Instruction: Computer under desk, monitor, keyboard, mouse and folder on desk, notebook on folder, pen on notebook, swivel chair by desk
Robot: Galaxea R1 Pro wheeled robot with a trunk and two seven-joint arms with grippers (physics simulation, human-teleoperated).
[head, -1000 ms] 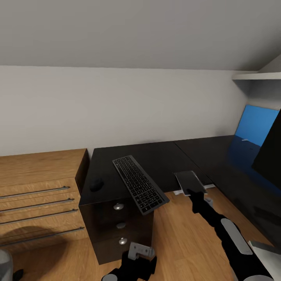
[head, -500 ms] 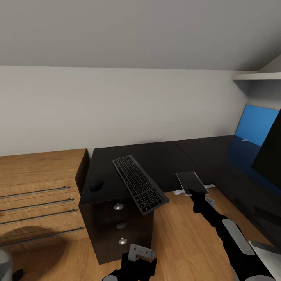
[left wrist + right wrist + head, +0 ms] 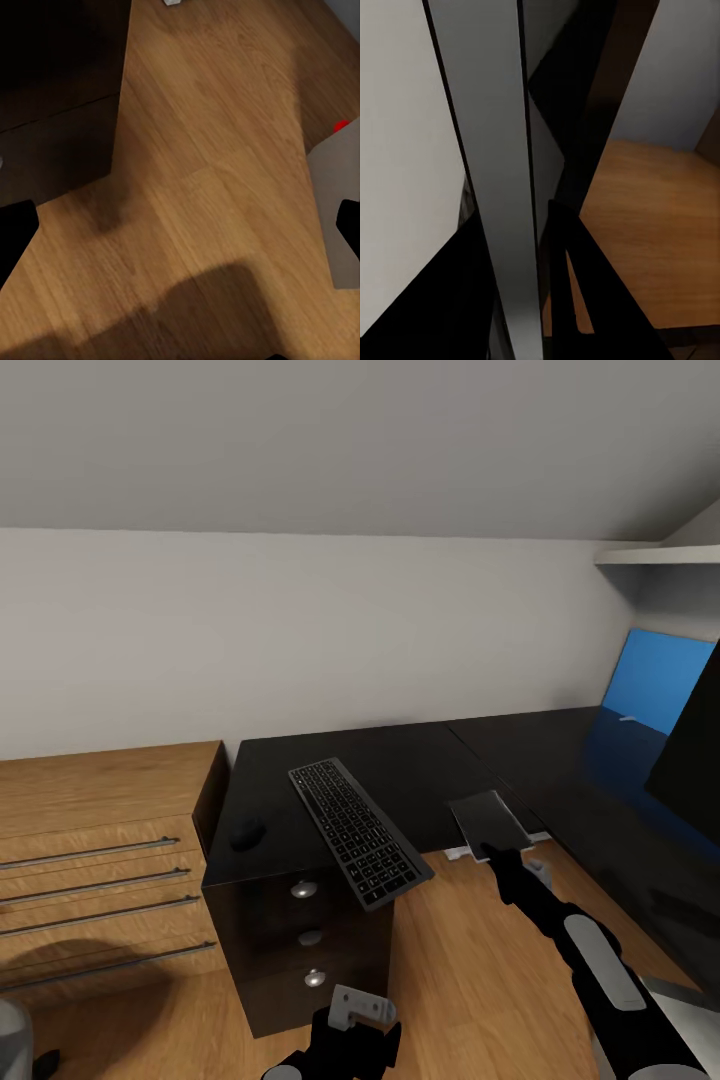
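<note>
The desk (image 3: 400, 755) is spreading its glossy black L along the wall and down the right side, with the low wood cabinet (image 3: 100, 810) sitting just beside its drawer end. The monitor (image 3: 692, 735) is cutting in as a dark slanted slab at the far right, and behind it the folder (image 3: 655, 680) is standing up blue at the wall, well apart from everything else. The keyboard (image 3: 358, 830) is lying askew over the drawer end, its near corner hanging past the front edge. A thin grey slab (image 3: 487, 820), which I am taking for the notebook, is being held just above the inner edge of the desk, its long axis running away from the robot. The right gripper (image 3: 492, 852) is pinching the slab's near short end, and in the right wrist view the slab (image 3: 499, 172) is showing edge-on between the fingers. The mouse (image 3: 247, 832) is sitting left of the keyboard, near the desk's left edge. The left gripper (image 3: 180, 229) is hanging low over the floor with its jaws spread wide and nothing between them. The right arm is clearly the nearer one, and bare desktop is lying open between slab and folder for a carry rightward
</note>
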